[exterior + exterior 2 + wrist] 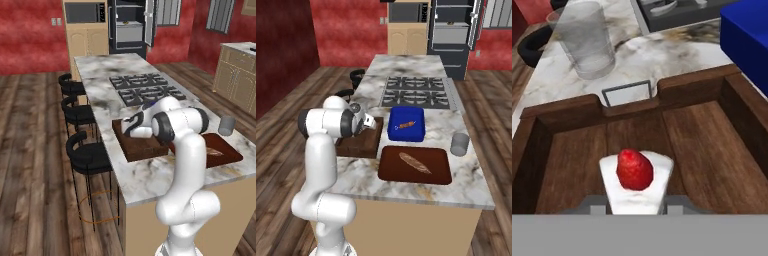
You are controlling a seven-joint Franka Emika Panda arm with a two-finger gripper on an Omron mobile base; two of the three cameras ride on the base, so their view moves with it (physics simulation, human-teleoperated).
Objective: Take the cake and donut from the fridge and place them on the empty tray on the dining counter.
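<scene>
Cake [637, 182] sits pinched in my closed pincer [634, 205], low over the tray [712, 145]. I hold it there so it lands inside the rim.

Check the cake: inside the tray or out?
Inside. The cake sits between the tray walls, over its wooden floor, clamped by the shut gripper.

All three pictures are evenly and fairly brightly lit with soft, diffuse light and no visible lamp. The worktop [150, 175] shows a pale sheen but no hard glare, and shadows are faint, mostly soft dark patches under the stools [87, 155]. The base views look coarse and slightly soft in the far room, while the hand view is sharp on the tray [712, 150] with no obvious bending at the edges.
</scene>
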